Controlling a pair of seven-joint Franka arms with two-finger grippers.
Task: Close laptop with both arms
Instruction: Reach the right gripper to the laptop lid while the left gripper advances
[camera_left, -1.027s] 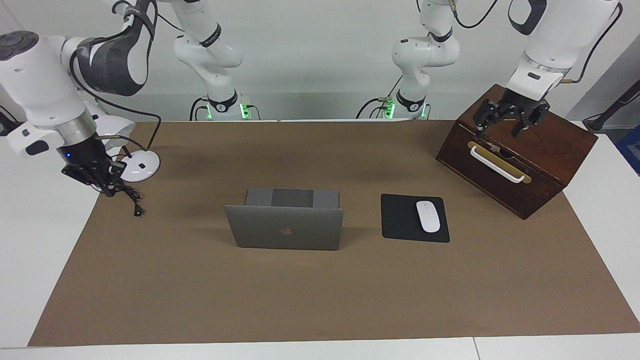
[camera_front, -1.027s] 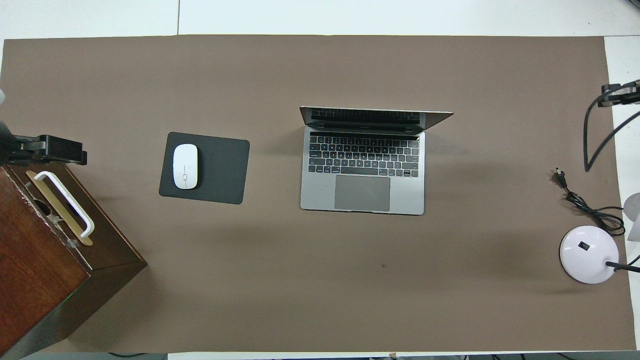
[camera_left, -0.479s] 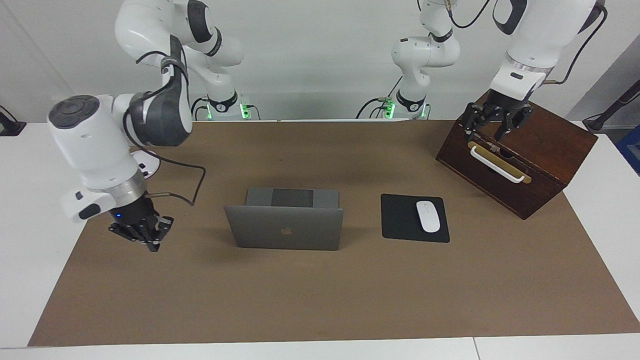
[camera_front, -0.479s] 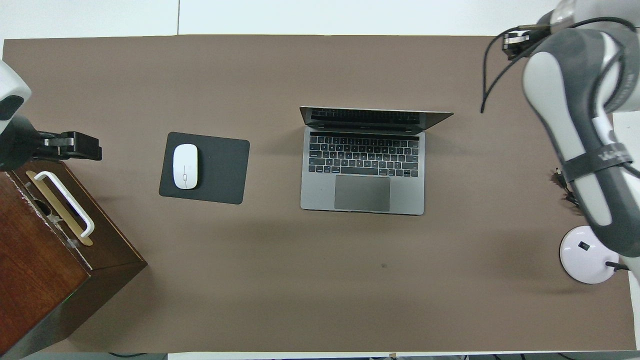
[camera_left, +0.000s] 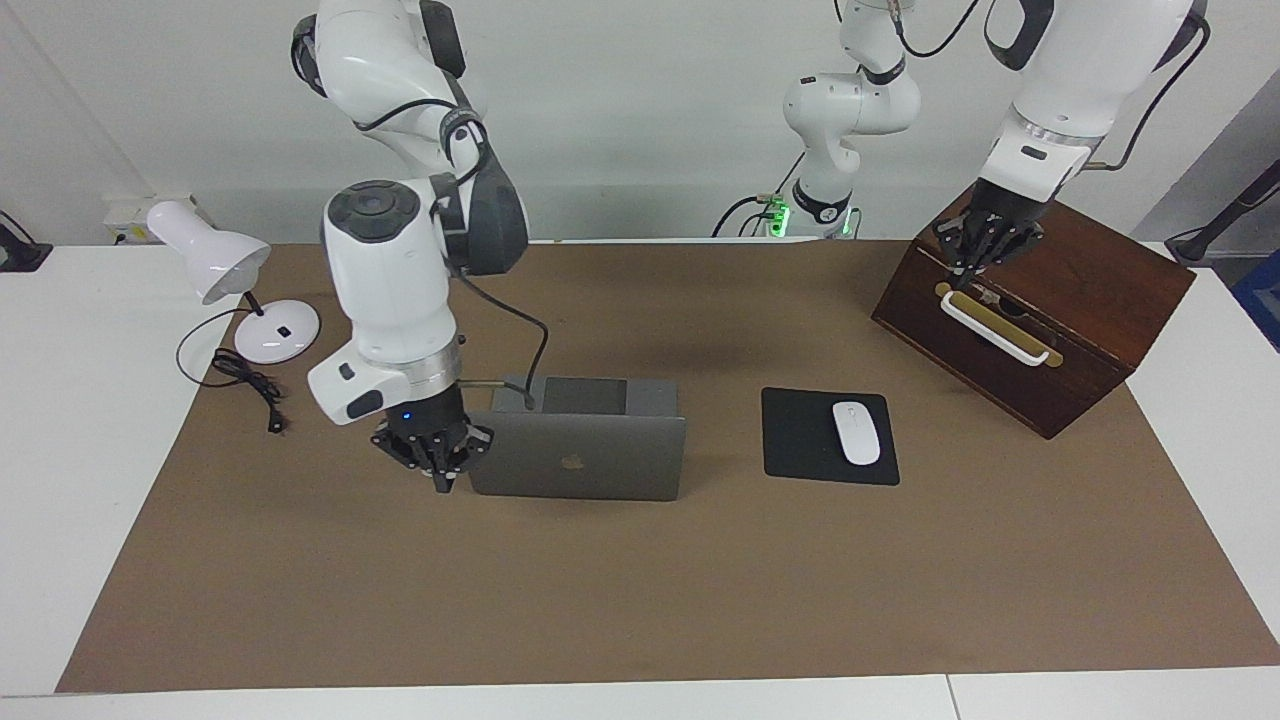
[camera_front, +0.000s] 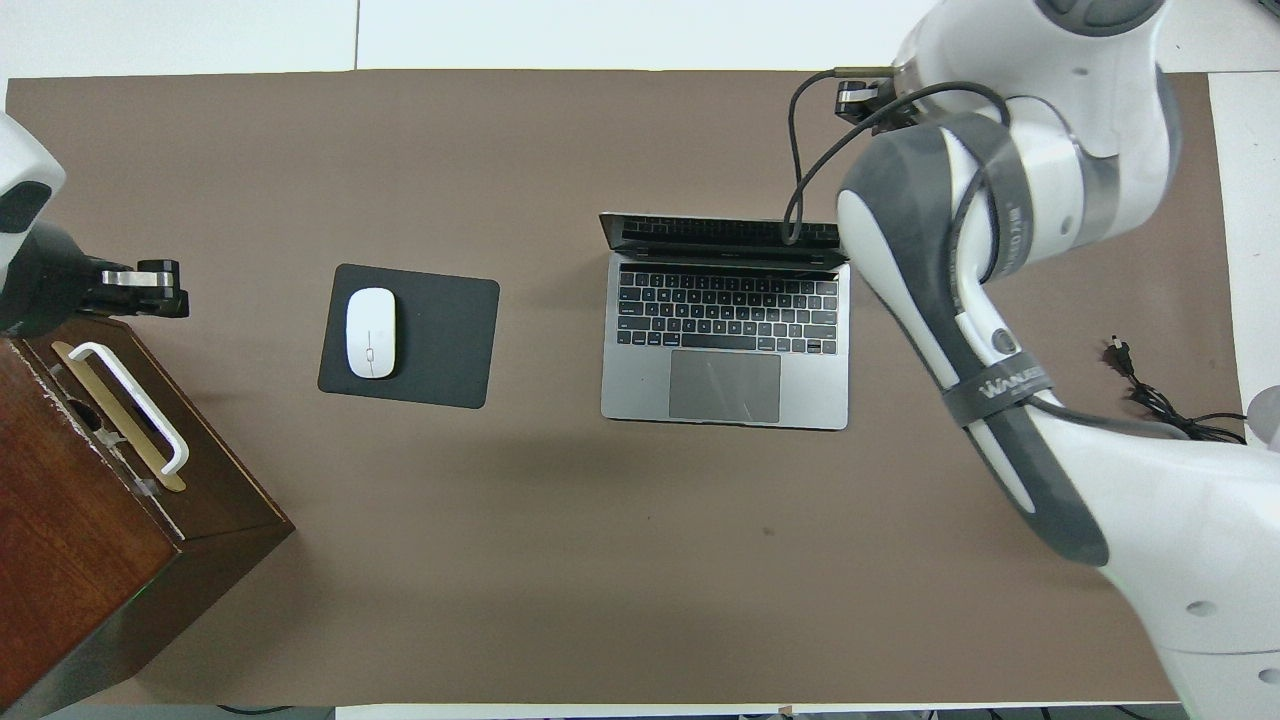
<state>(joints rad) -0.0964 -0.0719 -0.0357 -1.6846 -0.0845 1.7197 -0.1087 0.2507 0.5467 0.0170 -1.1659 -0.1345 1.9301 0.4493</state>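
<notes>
The grey laptop (camera_left: 590, 460) (camera_front: 725, 340) stands open in the middle of the brown mat, its lid upright with the logo turned away from the robots. My right gripper (camera_left: 441, 483) is shut and hangs well above the table, about a hand's length beyond the lid's edge toward the right arm's end of the table; it does not touch the lid. In the overhead view the right arm covers that lid corner and hides part of the gripper. My left gripper (camera_left: 975, 265) (camera_front: 160, 290) is shut with nothing in it, over the top edge of the wooden box.
A black mouse pad (camera_left: 800, 440) with a white mouse (camera_left: 856, 432) lies beside the laptop. The wooden box (camera_left: 1060, 320) with a white handle (camera_left: 995, 330) stands at the left arm's end. A white desk lamp (camera_left: 215, 265) and its cord (camera_left: 250, 385) are at the right arm's end.
My right arm has swept from the lamp's end of the table toward the laptop's lid edge. My left gripper has gone from open to shut over the box.
</notes>
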